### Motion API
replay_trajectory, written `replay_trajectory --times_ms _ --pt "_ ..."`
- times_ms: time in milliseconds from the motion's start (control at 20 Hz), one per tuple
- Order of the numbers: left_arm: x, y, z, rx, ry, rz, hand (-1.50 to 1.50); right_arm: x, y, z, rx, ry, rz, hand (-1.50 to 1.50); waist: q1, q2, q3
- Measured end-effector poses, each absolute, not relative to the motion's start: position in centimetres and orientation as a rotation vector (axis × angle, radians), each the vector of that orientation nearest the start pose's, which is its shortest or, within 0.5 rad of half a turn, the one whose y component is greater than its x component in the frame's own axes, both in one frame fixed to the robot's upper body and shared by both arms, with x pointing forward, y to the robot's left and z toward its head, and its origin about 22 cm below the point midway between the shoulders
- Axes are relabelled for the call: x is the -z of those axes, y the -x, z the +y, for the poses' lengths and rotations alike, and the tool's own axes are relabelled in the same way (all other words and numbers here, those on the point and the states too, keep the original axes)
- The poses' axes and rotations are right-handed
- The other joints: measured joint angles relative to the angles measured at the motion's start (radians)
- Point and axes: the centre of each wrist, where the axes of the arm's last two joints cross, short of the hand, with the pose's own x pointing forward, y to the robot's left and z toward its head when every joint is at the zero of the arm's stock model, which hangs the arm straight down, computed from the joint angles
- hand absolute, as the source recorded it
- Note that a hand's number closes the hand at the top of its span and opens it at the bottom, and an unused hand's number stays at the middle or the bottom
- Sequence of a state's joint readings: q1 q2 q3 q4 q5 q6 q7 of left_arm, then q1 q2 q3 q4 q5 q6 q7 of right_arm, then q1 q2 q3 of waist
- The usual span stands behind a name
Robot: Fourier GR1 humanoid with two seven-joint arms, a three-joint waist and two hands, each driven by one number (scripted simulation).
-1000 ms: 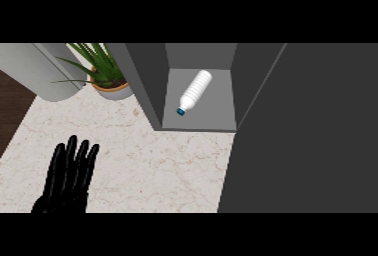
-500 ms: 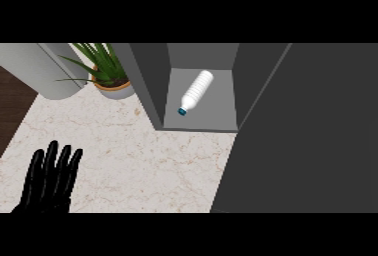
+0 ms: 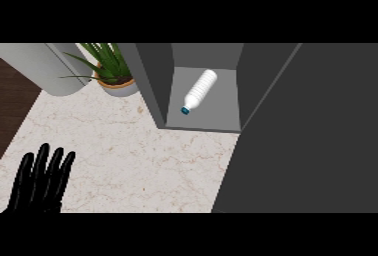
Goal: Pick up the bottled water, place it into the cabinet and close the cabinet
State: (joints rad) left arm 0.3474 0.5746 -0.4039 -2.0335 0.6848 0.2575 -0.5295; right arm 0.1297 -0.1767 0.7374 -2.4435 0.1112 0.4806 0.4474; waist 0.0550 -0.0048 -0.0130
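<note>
Your left hand [image 3: 40,182] rests flat, fingers straight, holding nothing, at the lower left of the counter [image 3: 140,155]. The bottled water [image 3: 199,91] lies on its side inside the cabinet [image 3: 221,75]. Since half a second ago, the cabinet door [image 3: 310,150] has swung further across.

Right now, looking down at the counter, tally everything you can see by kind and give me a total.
Bottled water: 1, lying on its side inside the cabinet
Cabinet: 1, door open
Potted plant: 1
Grey cylinder: 1, beside the plant
Left hand: 1, fingers straight, at the lower left
Total: 5
</note>
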Motion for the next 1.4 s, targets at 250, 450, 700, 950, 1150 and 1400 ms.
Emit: replay_trajectory --times_ms 250,450,700,950,1150,1400 --pt "-5.1 -13.7 25.6 -0.166 0.306 -1.899 -1.50 -16.3 -11.0 -14.0 -1.151 -0.579 -1.705 1.50 0.013 0.004 -0.002" --pt "-5.3 -13.7 25.9 -0.162 0.313 -1.907 -1.50 -16.4 -11.1 -14.0 -1.165 -0.584 -1.707 1.50 0.025 0.008 -0.001" --pt "-5.4 -13.7 26.2 -0.157 0.322 -1.915 -1.50 -16.3 -11.3 -14.1 -1.131 -0.617 -1.705 1.50 0.036 0.017 -0.002" --pt "-5.5 -13.7 26.4 -0.143 0.341 -1.917 -1.50 -15.8 -11.6 -13.9 -1.104 -0.694 -1.671 1.50 0.062 0.030 -0.001" --pt "-5.9 -13.8 26.4 -0.121 0.371 -1.927 -1.50 -15.0 -12.0 -13.6 -1.080 -0.845 -1.576 1.50 0.097 0.047 -0.002" --pt "-6.1 -14.0 26.9 -0.099 0.393 -1.928 -1.50 -13.8 -12.5 -13.1 -1.018 -1.021 -1.451 1.50 0.116 0.052 -0.003"
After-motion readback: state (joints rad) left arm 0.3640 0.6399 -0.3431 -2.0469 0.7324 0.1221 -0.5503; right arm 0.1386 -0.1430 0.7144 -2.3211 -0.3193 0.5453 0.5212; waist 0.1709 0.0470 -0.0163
